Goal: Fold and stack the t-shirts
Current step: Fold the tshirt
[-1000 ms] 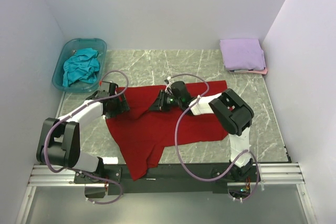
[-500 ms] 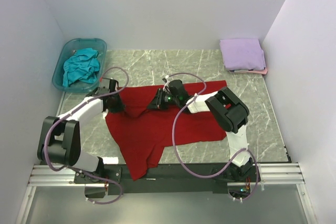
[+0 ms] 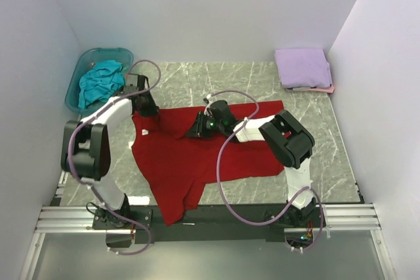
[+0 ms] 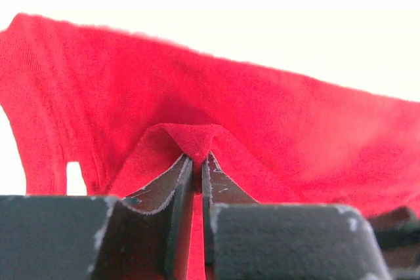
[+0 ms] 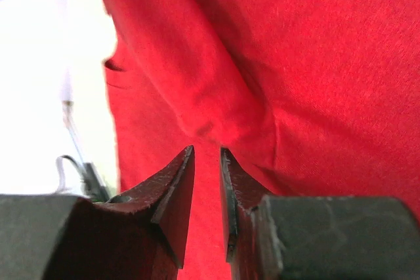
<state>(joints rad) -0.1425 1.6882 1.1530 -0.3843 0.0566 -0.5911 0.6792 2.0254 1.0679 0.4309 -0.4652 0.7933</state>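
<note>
A deep red t-shirt [image 3: 190, 159] lies spread and rumpled across the marble table, a sleeve hanging over the near edge. At its upper left corner my left gripper [image 3: 147, 110] is shut on a pinched peak of the red cloth [image 4: 197, 142]. My right gripper [image 3: 193, 130] rests at the middle of the shirt's top edge. Its jaws stand a narrow gap apart, and red cloth [image 5: 216, 96] fills that gap. A folded lavender t-shirt [image 3: 302, 67] sits at the back right on a pale pink one [image 3: 324, 88]. A crumpled teal t-shirt [image 3: 102, 83] is in the tub.
The translucent blue-green tub [image 3: 77, 78] stands at the back left corner, close to my left arm. White walls close in the table on three sides. Bare marble [image 3: 315, 136] shows to the right of the red shirt.
My left gripper closed on the shirt's left part and pulled it back and up, stretching the top edge. My right gripper stayed in place.
</note>
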